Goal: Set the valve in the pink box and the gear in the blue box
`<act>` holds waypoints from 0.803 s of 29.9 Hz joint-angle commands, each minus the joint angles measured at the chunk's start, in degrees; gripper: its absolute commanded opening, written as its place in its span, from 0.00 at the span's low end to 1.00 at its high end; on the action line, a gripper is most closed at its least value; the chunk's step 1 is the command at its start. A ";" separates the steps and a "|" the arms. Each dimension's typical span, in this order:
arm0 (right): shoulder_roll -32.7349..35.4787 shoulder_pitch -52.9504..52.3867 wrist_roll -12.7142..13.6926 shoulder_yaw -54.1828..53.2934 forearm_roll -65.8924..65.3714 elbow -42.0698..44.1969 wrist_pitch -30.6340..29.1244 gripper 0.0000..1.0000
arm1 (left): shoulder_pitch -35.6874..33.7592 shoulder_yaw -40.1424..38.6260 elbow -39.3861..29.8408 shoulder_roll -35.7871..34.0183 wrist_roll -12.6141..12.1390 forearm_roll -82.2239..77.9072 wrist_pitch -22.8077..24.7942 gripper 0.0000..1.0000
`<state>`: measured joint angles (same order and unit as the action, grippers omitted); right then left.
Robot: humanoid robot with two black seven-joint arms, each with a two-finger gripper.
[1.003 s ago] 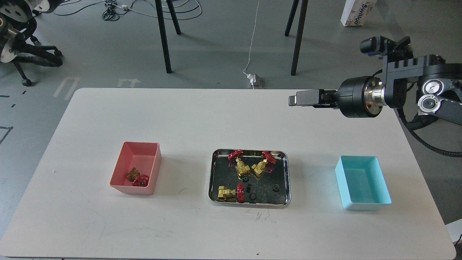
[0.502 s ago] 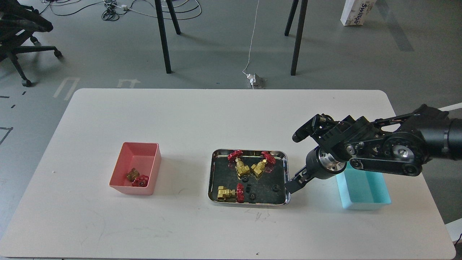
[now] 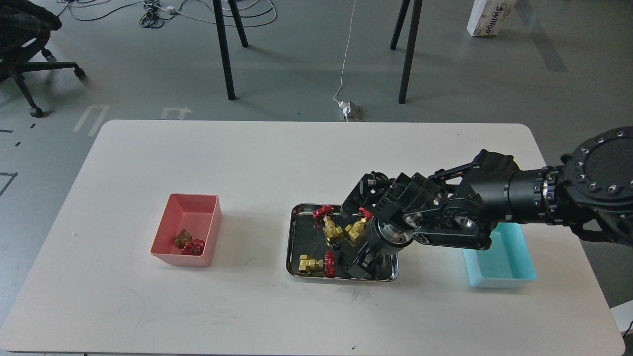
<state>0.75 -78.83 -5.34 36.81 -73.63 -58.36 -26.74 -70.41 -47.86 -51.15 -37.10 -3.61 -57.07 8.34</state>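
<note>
A steel tray (image 3: 291, 242) at the table's middle holds three brass valves with red handwheels: one at the back left (image 3: 330, 229), one beside it (image 3: 355, 230) and one at the front left (image 3: 311, 263). A small black gear (image 3: 340, 257) lies between them; other gears are hidden under my arm. The pink box (image 3: 170, 225) on the left holds one valve (image 3: 189, 243). The blue box (image 3: 502, 264) on the right is partly covered by my arm. My right gripper (image 3: 358, 268) reaches down into the tray's front right part; its fingers are too dark to tell apart. My left gripper is out of view.
The white table (image 3: 247, 163) carries only the two boxes and the tray. Behind it on the floor are black table legs (image 3: 225, 49), cables, a white power block (image 3: 350, 110) and an office chair (image 3: 24, 44) at the far left.
My right arm has swung from high at the back right down and to the left; its gripper now sits inside the tray's front right part. The valves and boxes have not moved.
</note>
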 commanded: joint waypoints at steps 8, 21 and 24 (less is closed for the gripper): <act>-0.75 1.04 -0.47 1.51 -0.02 2.38 0.11 0.82 | -2.54 0.05 0.35 0.01 -0.08 -0.06 0.18 0.93; -0.75 1.93 -0.47 1.60 0.06 3.17 -0.24 0.74 | -2.54 0.13 0.44 -0.17 -0.08 -0.06 0.10 0.93; -0.75 1.93 -0.46 1.68 0.06 3.08 -0.50 0.72 | -2.54 0.13 0.44 -0.17 -0.08 -0.06 0.10 0.93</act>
<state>0.00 -76.91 -5.79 38.41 -73.57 -55.19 -27.00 -72.94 -47.73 -50.71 -37.25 -3.69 -57.13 8.46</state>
